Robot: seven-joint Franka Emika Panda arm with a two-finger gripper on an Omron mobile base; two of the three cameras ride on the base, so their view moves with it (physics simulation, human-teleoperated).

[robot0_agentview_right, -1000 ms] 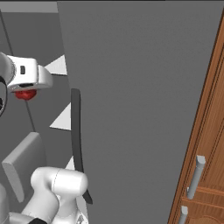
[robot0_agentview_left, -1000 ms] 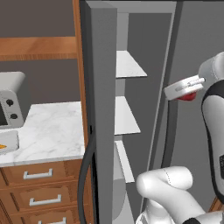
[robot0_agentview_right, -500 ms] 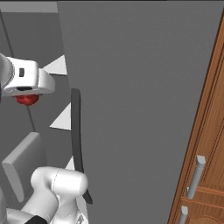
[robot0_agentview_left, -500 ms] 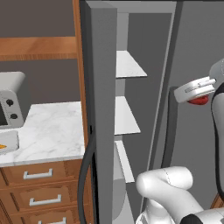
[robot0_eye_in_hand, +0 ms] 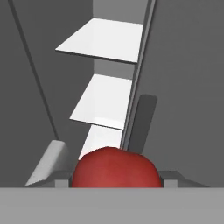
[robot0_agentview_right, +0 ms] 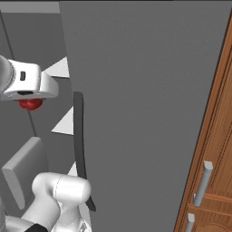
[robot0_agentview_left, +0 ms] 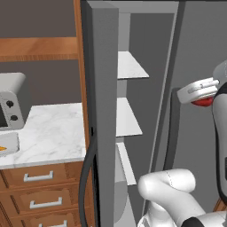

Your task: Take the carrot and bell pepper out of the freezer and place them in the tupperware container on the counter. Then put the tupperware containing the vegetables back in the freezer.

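Left base view. The pincer (robot0_agentview_left: 203,98) hangs in front of the open freezer (robot0_agentview_left: 106,111), outside its white shelves, with the bell pepper (robot0_agentview_left: 203,102) showing as a red bulge just under the white hand. The marble desk (robot0_agentview_left: 48,133) lies well apart to the left; at the frame's left edge, a light-grey tupperware container (robot0_agentview_left: 8,144) holds an orange carrot (robot0_agentview_left: 2,149).

Right base view. The bell pepper (robot0_agentview_right: 30,103) sits directly beneath the hand, beside the freezer's dark door handle (robot0_agentview_right: 80,145).

Hand view. The bell pepper (robot0_eye_in_hand: 115,168) sits between the two fingertips, the jaws partly closed against its sides and holding it. Judged round, light, smooth and fairly firm, it likely slips if squeezed off-centre; a hold across the widest part suits it.
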